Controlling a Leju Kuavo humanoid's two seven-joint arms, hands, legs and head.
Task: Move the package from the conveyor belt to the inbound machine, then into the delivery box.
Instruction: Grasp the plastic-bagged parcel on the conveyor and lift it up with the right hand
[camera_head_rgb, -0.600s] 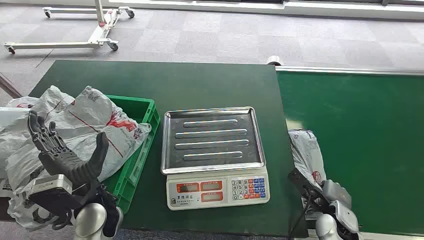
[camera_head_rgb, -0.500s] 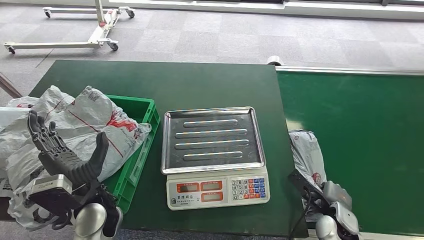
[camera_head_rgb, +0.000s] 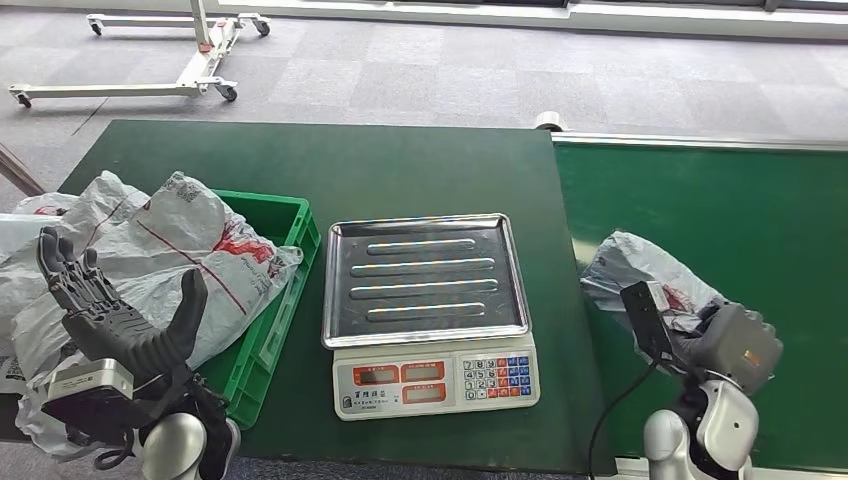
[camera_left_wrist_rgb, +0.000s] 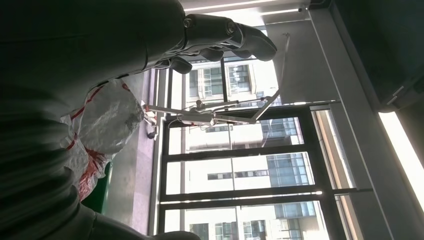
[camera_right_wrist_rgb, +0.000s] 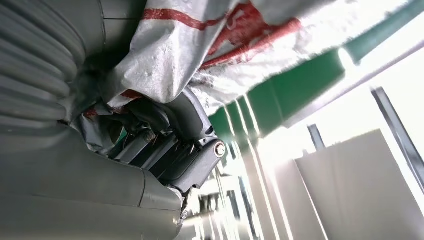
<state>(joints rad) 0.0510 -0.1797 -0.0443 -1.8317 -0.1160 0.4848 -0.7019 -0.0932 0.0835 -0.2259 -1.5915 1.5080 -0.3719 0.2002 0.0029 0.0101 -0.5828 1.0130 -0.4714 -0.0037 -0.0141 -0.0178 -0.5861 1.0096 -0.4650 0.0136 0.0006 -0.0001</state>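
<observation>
The package (camera_head_rgb: 640, 265), a crumpled grey plastic bag with red print, is off the belt's near left corner, held by my right hand (camera_head_rgb: 735, 345). The right wrist view shows my dark fingers (camera_right_wrist_rgb: 170, 140) curled into the bag (camera_right_wrist_rgb: 210, 45). The weighing scale (camera_head_rgb: 425, 275) with its bare steel tray stands on the table between my arms. My left hand (camera_head_rgb: 110, 315) is raised at the lower left with fingers spread (camera_left_wrist_rgb: 220, 35) and nothing in it, in front of the green crate (camera_head_rgb: 275, 215).
Several grey bags (camera_head_rgb: 190, 245) are piled in and over the green crate at the left. The green conveyor belt (camera_head_rgb: 720, 190) runs along the right. A black cable hangs from my right wrist. A wheeled metal frame (camera_head_rgb: 190, 70) stands on the carpet beyond the table.
My right hand has risen and turned, lifting the package off the belt's near edge. My left hand has barely moved, still spread.
</observation>
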